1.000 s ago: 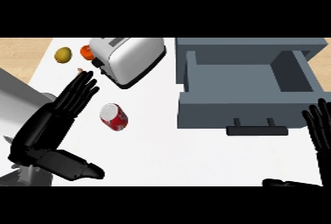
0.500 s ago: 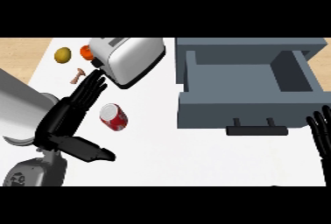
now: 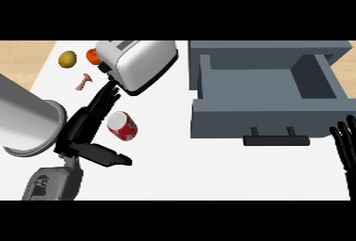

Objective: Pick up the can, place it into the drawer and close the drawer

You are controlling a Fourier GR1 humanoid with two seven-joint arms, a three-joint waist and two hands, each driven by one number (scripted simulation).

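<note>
The small red cylindrical can with a white band point(image 3: 123, 126) is standing upright on the white counter top point(image 3: 208, 174), at about 9 o'clock from the drawer front and at 6 o'clock from the toaster. It is sitting where it sat half a second ago and one second ago; no shift noted.

The black left hand point(image 3: 87, 129) is now lying just beside the can at its 9 o'clock side, fingers straight and released, tips pointing toward 1 o'clock at the toaster, thumb stretched out toward 4 o'clock below the can. Nothing is being grasped; whether the palm is touching the can cannot be told. Against the earlier frames, this hand has come in closer to the can, and more of its grey forearm point(image 3: 52, 183) is showing at 7 o'clock.

The open grey box-shaped drawer point(image 3: 268, 101), with its dark bar handle point(image 3: 277, 140), is standing well apart from the can at 3 o'clock, unchanged.

The black right hand point(image 3: 345, 148) is resting at the right edge, at 4 o'clock from the handle, fingers up and relaxed; it sits lower than before.

Further out: a silver toaster point(image 3: 139, 61), a large grey metal cylinder point(image 3: 24, 120) at 9 o'clock, a yellow-brown round fruit point(image 3: 67, 58), a small orange item point(image 3: 92, 55), a small pinkish-brown piece point(image 3: 84, 82).
</note>
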